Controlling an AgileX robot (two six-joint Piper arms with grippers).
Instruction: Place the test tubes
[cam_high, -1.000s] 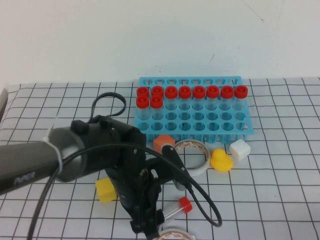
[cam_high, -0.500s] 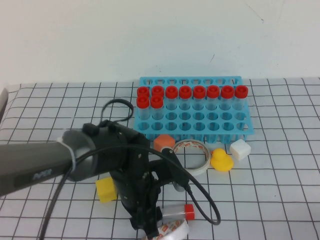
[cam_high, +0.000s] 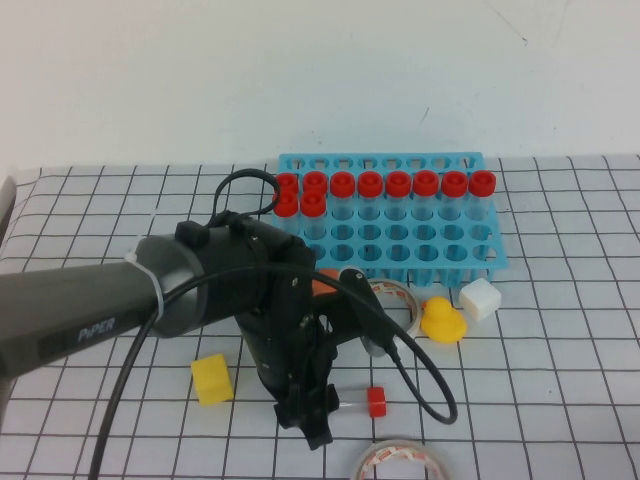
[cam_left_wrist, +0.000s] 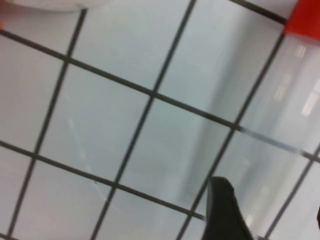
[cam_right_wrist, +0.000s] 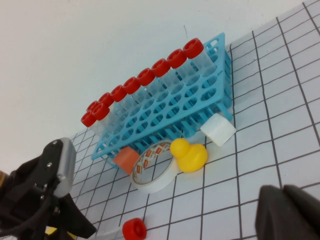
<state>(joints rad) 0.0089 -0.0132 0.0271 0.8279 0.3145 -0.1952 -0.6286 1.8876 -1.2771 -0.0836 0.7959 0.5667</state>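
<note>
Pick-up step: left gripper (cam_high: 315, 420), jaws spread astride 1 clear red-capped plastic test tube (cam_high: 362, 402) near desk's front edge; right gripper (cam_right_wrist: 289, 204), pressed together, parked off desk's right; next: pinch, lift to blue plastic rack (cam_high: 400, 268).

Ten test tubes (cam_high: 370, 186) stand upright in the blue rack (cam_high: 420, 256). Each is a clear tube with a round red cap. Eight form a row along the rack's whole length, toward its far side. The other two stand just in front of that row at the rack's left end. The rest of the rack's holes hold nothing.

One more tube, the loose tube (cam_high: 352, 403), lies flat on the tabletop well in front of the rack's left half, on the robot's side. Its red cap (cam_high: 376, 401) points toward the rack's right end. Its clear body runs the other way, its far end hidden.
</note>
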